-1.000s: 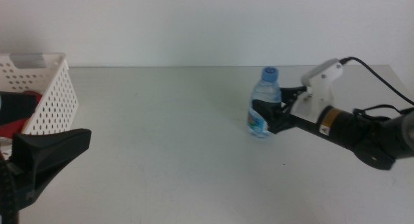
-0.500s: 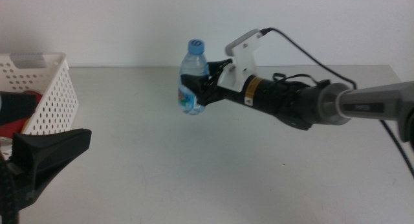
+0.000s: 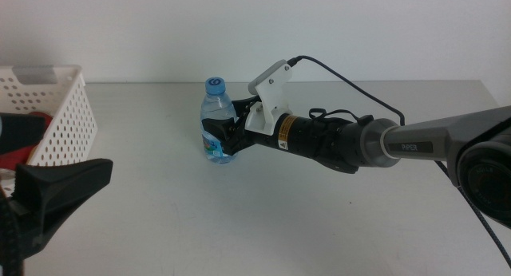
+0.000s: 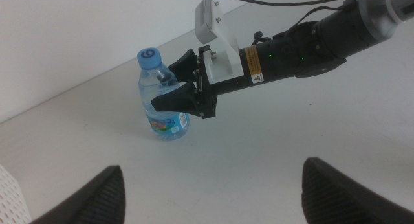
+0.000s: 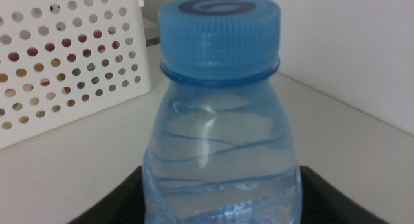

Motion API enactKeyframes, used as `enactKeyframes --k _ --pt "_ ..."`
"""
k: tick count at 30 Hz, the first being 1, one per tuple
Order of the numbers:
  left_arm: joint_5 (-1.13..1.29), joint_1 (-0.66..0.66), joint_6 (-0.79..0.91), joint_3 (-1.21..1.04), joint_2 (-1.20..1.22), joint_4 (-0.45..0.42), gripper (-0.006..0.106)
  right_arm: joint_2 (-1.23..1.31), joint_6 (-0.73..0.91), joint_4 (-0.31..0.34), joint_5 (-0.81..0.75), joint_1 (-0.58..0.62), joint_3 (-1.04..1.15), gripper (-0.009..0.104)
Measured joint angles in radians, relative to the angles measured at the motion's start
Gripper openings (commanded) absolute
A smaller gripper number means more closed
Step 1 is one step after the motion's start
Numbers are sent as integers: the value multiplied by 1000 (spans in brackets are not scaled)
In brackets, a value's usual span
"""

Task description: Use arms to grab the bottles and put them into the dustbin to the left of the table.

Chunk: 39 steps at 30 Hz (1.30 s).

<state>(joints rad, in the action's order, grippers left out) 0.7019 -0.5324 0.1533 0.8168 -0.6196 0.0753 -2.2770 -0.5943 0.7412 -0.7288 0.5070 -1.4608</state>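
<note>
One water bottle point(image 3: 215, 120) stands clamped in the right gripper's point(image 3: 229, 138) fingers; left gripper point(image 4: 210, 185) waits, fingers spread.

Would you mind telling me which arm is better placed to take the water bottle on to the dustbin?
Probably the left. Its open tool waits beside the dustbin, facing the water bottle. The right tool grips that bottle at mid-table with its arm already stretched far across.

The middle view looks forward and down over the worktop point(image 3: 239, 220). The left wrist view looks from closer in; both share the water bottle point(image 3: 215, 120), which the right wrist view fills close-up.
</note>
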Motion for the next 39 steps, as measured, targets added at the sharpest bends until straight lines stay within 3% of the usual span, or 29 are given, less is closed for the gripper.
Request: enactKeyframes --k 4,7,15,20,24,29,34,39 --pt "0 0 0 0 0 0 93 0 -33 -11 -3 0 9 72" --pt "0 0 0 0 0 0 93 18 -40 -18 -13 0 51 84" --pt "0 0 0 0 0 0 93 213 -1 -92 -25 -2 327 75" --pt "0 0 0 -1 0 0 93 474 17 -165 16 -23 563 68" --pt "0 0 0 -3 0 0 93 705 27 -230 176 -31 681 65" --pt "0 0 0 -6 0 0 93 1010 77 -306 493 -32 721 65" --pt "0 0 0 -6 0 0 93 1220 210 -469 702 -32 722 65" --pt "0 0 0 -6 0 0 93 1342 456 -712 931 -5 723 65"
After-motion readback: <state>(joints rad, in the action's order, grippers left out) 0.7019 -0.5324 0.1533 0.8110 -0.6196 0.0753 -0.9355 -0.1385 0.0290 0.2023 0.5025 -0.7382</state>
